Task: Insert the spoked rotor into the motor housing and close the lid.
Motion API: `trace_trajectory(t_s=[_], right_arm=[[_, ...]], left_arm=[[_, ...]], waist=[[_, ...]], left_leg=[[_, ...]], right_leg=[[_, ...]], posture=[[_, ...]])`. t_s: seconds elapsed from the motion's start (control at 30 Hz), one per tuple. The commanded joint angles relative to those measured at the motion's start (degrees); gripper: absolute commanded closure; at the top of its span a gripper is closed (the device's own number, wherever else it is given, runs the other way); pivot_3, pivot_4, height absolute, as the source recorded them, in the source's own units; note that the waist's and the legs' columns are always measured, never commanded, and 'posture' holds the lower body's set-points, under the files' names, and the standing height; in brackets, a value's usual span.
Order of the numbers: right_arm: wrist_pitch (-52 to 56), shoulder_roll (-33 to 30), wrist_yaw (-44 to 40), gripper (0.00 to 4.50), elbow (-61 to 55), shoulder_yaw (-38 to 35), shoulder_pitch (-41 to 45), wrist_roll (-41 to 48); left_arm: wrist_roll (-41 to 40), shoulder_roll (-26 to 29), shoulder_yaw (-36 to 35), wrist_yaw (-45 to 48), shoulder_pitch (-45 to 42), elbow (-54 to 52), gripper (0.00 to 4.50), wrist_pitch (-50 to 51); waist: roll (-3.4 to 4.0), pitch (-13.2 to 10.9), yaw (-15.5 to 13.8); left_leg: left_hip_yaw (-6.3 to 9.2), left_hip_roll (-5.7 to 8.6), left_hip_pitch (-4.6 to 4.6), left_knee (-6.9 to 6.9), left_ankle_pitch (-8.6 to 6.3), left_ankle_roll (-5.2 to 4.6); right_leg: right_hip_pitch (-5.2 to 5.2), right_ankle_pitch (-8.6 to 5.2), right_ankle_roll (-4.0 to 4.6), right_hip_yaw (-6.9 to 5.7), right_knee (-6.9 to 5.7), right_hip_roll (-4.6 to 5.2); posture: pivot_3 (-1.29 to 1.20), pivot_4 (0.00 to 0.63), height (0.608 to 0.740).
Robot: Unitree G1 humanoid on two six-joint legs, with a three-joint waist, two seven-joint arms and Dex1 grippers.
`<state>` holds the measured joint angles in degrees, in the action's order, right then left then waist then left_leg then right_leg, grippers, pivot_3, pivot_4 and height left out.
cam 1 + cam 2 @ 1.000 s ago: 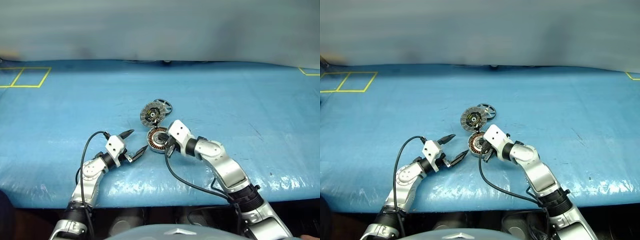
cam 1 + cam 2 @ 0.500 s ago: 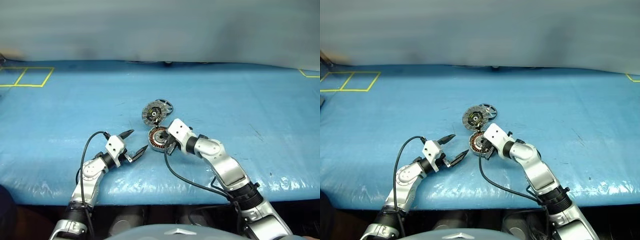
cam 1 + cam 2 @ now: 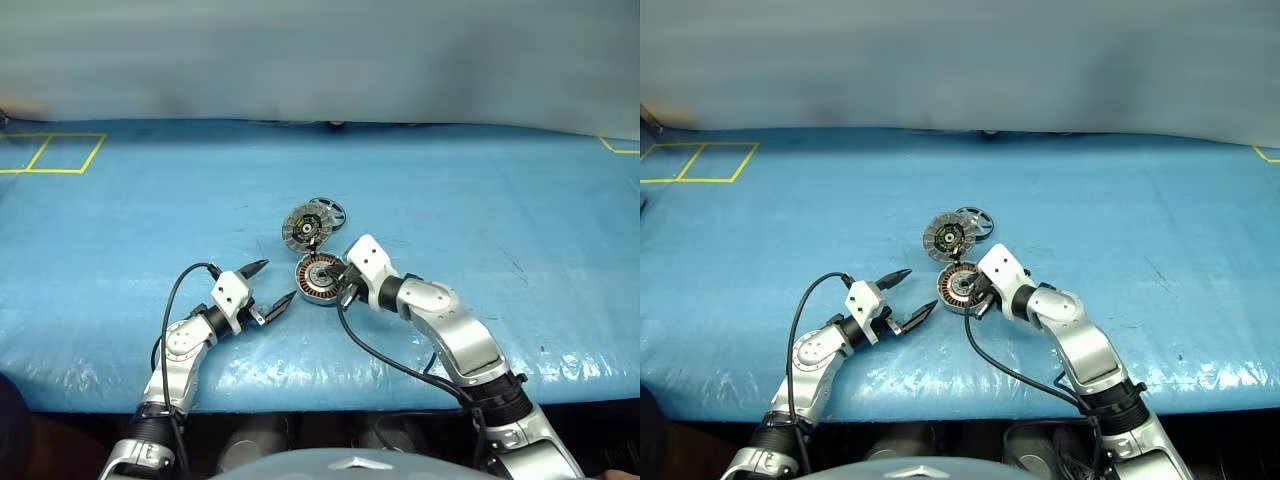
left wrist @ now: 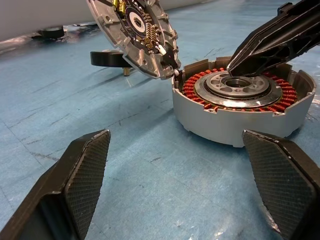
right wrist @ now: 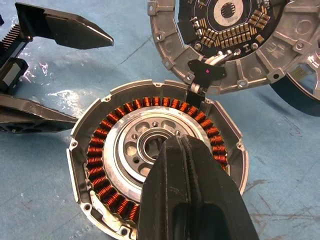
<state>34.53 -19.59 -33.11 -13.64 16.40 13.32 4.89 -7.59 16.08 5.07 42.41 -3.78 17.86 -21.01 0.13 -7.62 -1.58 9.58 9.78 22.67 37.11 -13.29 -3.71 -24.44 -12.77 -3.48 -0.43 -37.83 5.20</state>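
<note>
Right gripper (image 5: 176,145), pressed together, is resting its tips over the housing (image 3: 318,279) hub; rotor (image 3: 328,211) is lying beyond the lid (image 3: 305,227), far side, nearer right arm than the spread left gripper (image 3: 272,284).

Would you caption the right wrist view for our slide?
Shut right gripper over the open motor housing, its lid raised behind.

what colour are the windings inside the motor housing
Copper-orange windings ringing the motor housing; clearest in the right wrist view.
</note>
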Motion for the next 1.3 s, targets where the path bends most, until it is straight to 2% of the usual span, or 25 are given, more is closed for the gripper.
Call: trace_trajectory(t_s=[0.03,0.23,0.43,0.53,0.6,0.93,1.1,1.3], right_arm=[[-0.1,0.0,0.2,4.45,-2.1,-1.0,0.5,0.7],[-2.5,1.0,1.6,4.45,-3.7,-4.1,1.3,1.9],[-6.4,-4.3,1.1,4.45,1.7,-6.9,2.8,-0.8],[-10.7,-6.1,1.9,3.84,7.5,-8.1,5.3,-2.3],[-15.6,-6.5,2.8,3.21,14.3,-8.7,8.5,-3.6],[-30.1,-2.7,0.6,3.21,41.8,-7.6,22.1,-5.5],[-33.7,0.4,-0.9,3.21,49.1,-8.8,25.5,-4.4],[-36.6,2.9,-3.3,3.21,52.6,-10.6,27.4,-1.9]], left_arm=[[-0.2,0.2,0.0,0.0,-0.4,-0.6,0.00,-1.2],[-0.3,0.3,-0.1,0.0,-0.3,-0.7,0.00,-1.1],[-0.3,0.3,-0.2,-0.1,-0.5,-0.7,0.00,-1.2],[-0.2,0.2,-0.2,-0.2,-0.5,-0.5,0.00,-1.2],[-0.2,0.1,-0.1,-0.2,-0.6,-0.4,0.00,-1.2],[0.0,-0.1,-0.3,-1.1,0.0,-0.4,0.00,-1.8],[0.1,0.1,-0.4,-1.7,0.5,-0.8,0.00,-1.9],[0.1,0.3,-0.5,-2.0,0.7,-0.9,0.00,-1.9]], waist=[[0.00,0.0,0.0],[0.00,0.0,0.0],[0.00,0.0,-0.1],[0.00,0.0,0.0],[0.01,0.0,0.5],[0.00,0.0,0.8],[0.02,-0.1,0.9],[0.04,-0.1,1.0]], left_leg=[[0.00,0.00,0.00,0.00,0.00,0.01],[0.00,0.00,0.02,-0.03,-0.01,-0.01],[-0.02,0.01,0.01,-0.01,-0.01,0.00],[-0.03,0.01,0.02,-0.03,0.02,0.03],[-0.10,-0.02,0.01,-0.05,0.04,0.06],[-0.20,-0.04,0.02,-0.08,0.22,-0.17],[-0.20,-0.04,0.03,-0.11,0.21,-0.18],[-0.20,-0.05,0.03,-0.11,0.21,-0.18]], right_leg=[[0.00,0.00,0.00,0.00,0.01,0.00],[-0.02,0.00,0.00,0.00,0.02,0.00],[0.00,0.00,-0.01,-0.01,0.04,0.01],[-0.01,0.00,0.00,-0.01,0.03,0.02],[-0.01,0.00,0.01,0.01,0.02,0.02],[0.00,0.08,0.12,0.05,0.01,0.04],[-0.02,0.09,0.13,0.10,0.01,0.02],[-0.07,0.09,0.12,0.13,0.00,0.00]], posture=[[0.00,0.150,0.740],[0.00,0.150,0.740],[0.00,0.150,0.740],[0.00,0.150,0.740],[0.00,0.150,0.740],[0.00,0.150,0.740],[0.00,0.150,0.740],[0.00,0.150,0.740]])
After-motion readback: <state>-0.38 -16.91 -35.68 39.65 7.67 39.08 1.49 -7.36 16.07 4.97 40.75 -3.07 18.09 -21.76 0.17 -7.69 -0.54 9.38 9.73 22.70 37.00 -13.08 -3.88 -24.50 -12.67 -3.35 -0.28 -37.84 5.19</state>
